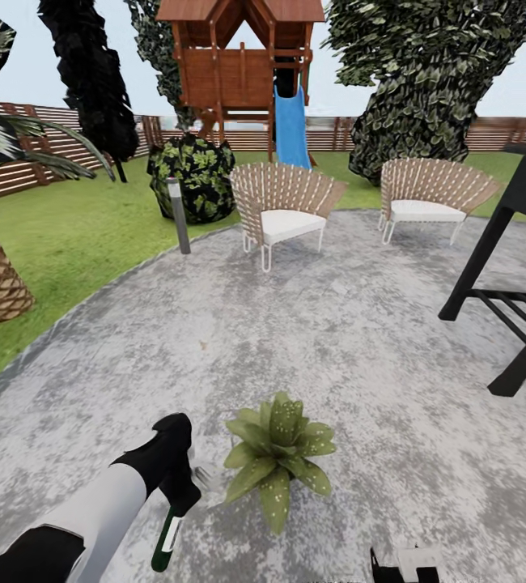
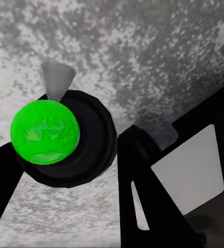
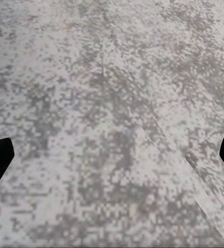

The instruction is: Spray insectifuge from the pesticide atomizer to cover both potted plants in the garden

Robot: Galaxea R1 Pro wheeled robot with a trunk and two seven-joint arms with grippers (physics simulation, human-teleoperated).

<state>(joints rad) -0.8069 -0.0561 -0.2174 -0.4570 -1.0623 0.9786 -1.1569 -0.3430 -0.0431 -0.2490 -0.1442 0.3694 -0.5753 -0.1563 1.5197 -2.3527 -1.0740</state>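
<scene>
My left claw [image 1: 184,495] was clamped on the pesticide atomizer [image 1: 166,538], the dark green bottle hanging base-down below my fingers with its white label band showing; in my left wrist view the bottle's bright green end [image 2: 44,132] sat between my black fingers [image 2: 143,175]. Just beside that claw, toward my right, stood one potted plant [image 1: 277,453] on the grey patio [image 1: 360,324], its speckled leaves near the bottle's pale head but apart from it. My right claw [image 3: 112,155] hung with its fingertips spread wide, holding nothing, above bare concrete. Farther out I saw the wicker seats [image 1: 283,206], the bollard lamp [image 1: 179,214], the black grill [image 1: 514,267] and the fence [image 1: 36,154]. I judged pickup finished and spraying of this first plant in hand; next I needed the nozzle aimed at the rosette, then the second plant found
</scene>
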